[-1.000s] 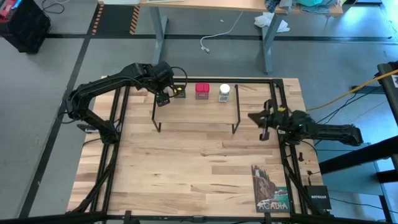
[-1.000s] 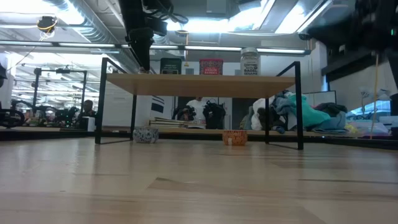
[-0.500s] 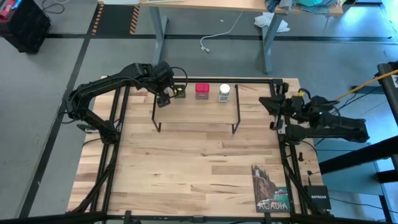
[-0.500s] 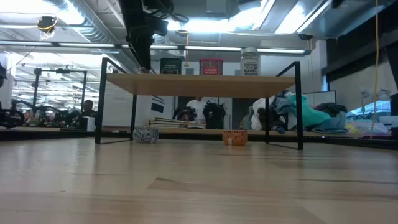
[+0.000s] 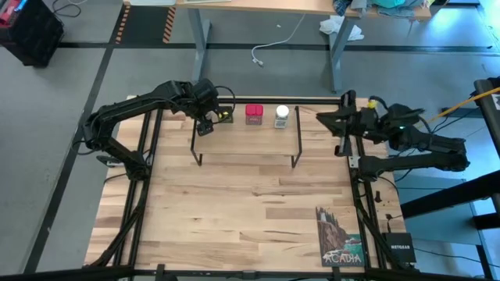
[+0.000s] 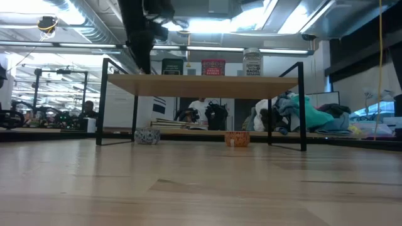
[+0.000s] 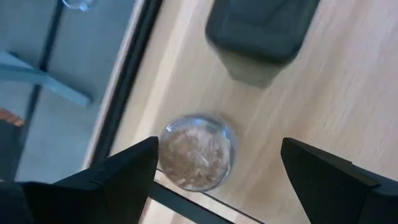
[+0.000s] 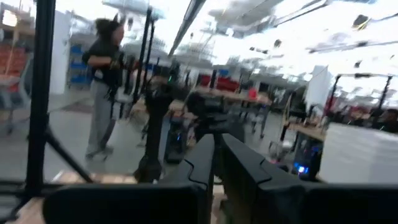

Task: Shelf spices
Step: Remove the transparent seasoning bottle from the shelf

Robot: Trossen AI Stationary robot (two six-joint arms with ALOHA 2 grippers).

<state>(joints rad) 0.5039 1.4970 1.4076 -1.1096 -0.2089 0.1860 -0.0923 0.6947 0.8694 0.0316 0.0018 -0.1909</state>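
The shelf [image 5: 246, 140] stands at the table's far middle. Along its far edge stand a dark square tin [image 5: 225, 115], a red square tin [image 5: 254, 114] and a white-capped clear jar [image 5: 282, 116]. A tiny round jar [image 7: 198, 151] stands on the shelf's left end, beside the dark tin [image 7: 261, 31]. My left gripper [image 7: 217, 168] hangs open over that end [image 5: 205, 125], pointing steeply down, one finger on either side of the tiny jar; no touch shows. My right gripper [image 5: 320, 119] is shut with nothing between its fingers, raised high by the table's right edge, pointing about level toward the left.
A picture booklet [image 5: 338, 234] lies at the table's near right corner, a small black box [image 5: 400, 248] just off the edge beside it. Black frame rails [image 5: 353, 179] run along both sides. A person [image 8: 106, 81] stands in the room beyond.
My right arm has swung up and toward the table's far edge, out of the low view's top right corner, its gripper staying shut. The spices on the shelf have not moved.
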